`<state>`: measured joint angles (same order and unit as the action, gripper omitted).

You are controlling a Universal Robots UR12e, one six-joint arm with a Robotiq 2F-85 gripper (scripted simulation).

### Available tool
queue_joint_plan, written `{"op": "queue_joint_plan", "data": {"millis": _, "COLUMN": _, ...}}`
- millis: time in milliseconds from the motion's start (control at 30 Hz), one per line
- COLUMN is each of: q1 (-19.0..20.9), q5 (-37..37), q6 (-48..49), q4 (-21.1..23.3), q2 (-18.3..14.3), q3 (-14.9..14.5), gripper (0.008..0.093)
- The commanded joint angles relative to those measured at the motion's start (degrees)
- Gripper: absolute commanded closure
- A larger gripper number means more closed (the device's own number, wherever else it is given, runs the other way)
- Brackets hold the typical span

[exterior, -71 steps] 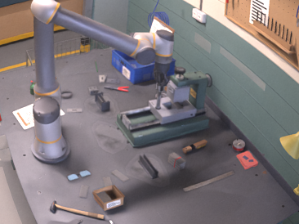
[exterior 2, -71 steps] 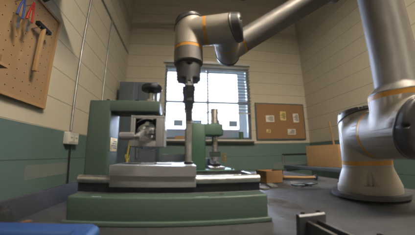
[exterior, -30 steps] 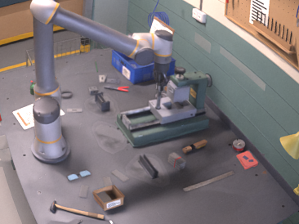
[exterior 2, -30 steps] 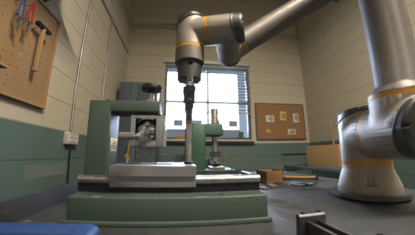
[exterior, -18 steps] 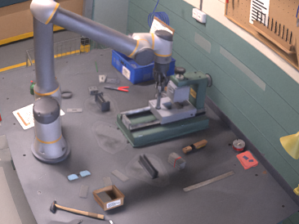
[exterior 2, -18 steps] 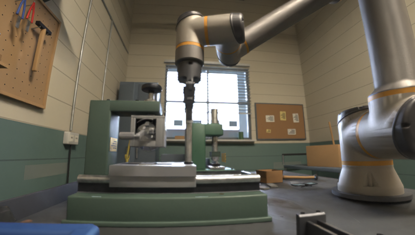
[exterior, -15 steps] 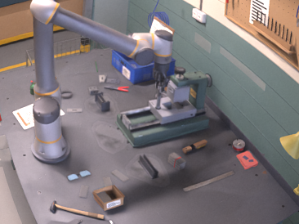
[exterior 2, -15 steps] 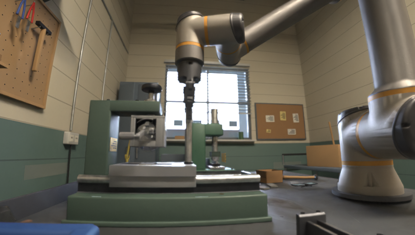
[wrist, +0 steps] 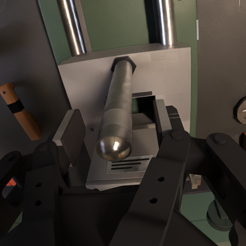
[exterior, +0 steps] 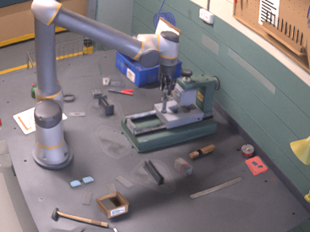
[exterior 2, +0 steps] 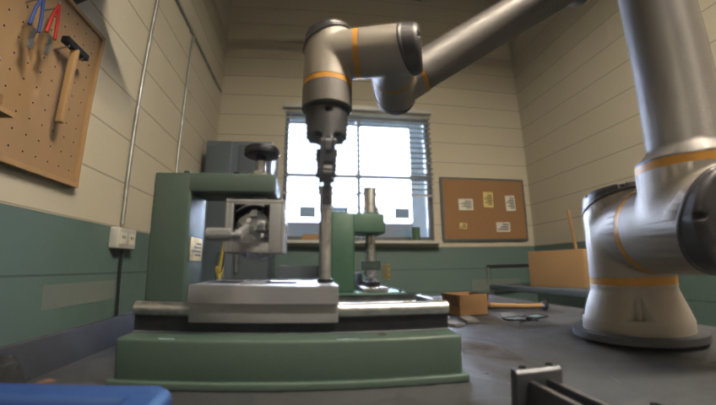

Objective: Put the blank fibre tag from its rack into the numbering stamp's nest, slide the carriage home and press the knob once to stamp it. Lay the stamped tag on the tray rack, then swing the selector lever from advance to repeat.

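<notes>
The green numbering stamp [exterior: 178, 114] stands at the middle of the bench near the wall, and its grey carriage [exterior: 178, 115] sits under the stamp head [exterior 2: 253, 225]. An upright steel handle post [wrist: 117, 110] rises from the carriage. My gripper [wrist: 114, 128] is open around the top of this post and holds nothing. The black knob [exterior: 186, 74] tops the stamp, and the selector lever [exterior 2: 221, 233] sticks out of the head's side. The tag in the nest is hidden. Two dark racks stand on the bench, one [exterior: 106, 105] to the left and one [exterior: 153, 172] in front.
A blue bin [exterior: 142, 70] stands behind the stamp near the wall. A cardboard box [exterior: 112, 204], a hammer [exterior: 78, 218], a steel rule [exterior: 216, 187] and a wooden-handled tool [exterior: 202, 151] lie on the front of the bench. The arm's base [exterior: 51, 135] stands to the left.
</notes>
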<state>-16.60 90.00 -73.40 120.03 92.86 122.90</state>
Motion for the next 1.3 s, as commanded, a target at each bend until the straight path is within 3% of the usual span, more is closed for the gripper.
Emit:
{"op": "queue_joint_plan", "data": {"millis": 0, "q1": 0.00, "q5": 0.00, "q6": 0.00, "q4": 0.01, "q2": 0.02, "q3": -0.05, "gripper": 0.0434}}
{"op": "queue_joint_plan", "data": {"millis": 1267, "q1": 0.00, "q5": 0.00, "q6": 0.00, "q4": -5.14, "q2": 2.25, "q3": -2.98, "gripper": 0.0434}}
